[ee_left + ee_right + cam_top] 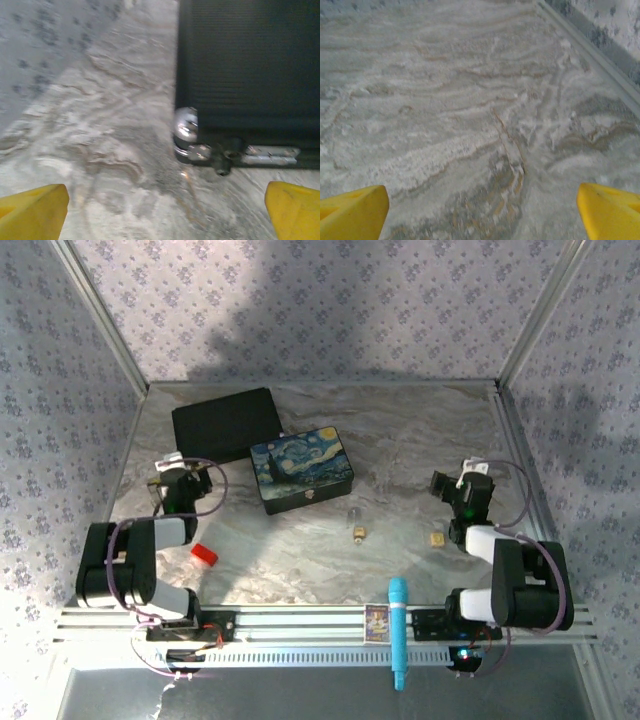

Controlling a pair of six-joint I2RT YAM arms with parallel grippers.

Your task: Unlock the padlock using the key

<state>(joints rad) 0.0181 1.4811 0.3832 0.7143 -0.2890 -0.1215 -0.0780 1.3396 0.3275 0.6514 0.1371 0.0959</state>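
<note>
Jaws: the left gripper (164, 210) is wide open, with a yellow fingertip (32, 210) in each lower corner of its wrist view and nothing between them. The right gripper (481, 212) is spread just as wide and holds nothing.
Table (400, 430): grey-white marble with patterned walls round it; the arms stand at the near edge.
Case (225, 423): flat and black, far left, lying just beyond the left gripper.
Box (301, 470): painted with a swirling night sky, beside the case's right corner, near the table's middle.
Pen (397, 630): light blue, lying across the near rail between the two arm bases.
Cap (204, 554): red, on the marble beside the left arm.
Chip (436, 538): flat gold square, near the right arm.
Padlock (358, 534): tiny brass body, on open marble in front of the box's right end, between the arms and well apart from both grippers.
Key (352, 512): pale sliver just beyond the padlock, toward the box; I cannot tell whether they touch.
Left wrist view: the case's corner close up, with silver fittings (187, 125) along its edge that the top view is too distant to resolve.
Right wrist view: bare marble running to the wall (615, 20), a stretch the arm partly covers from above.
</note>
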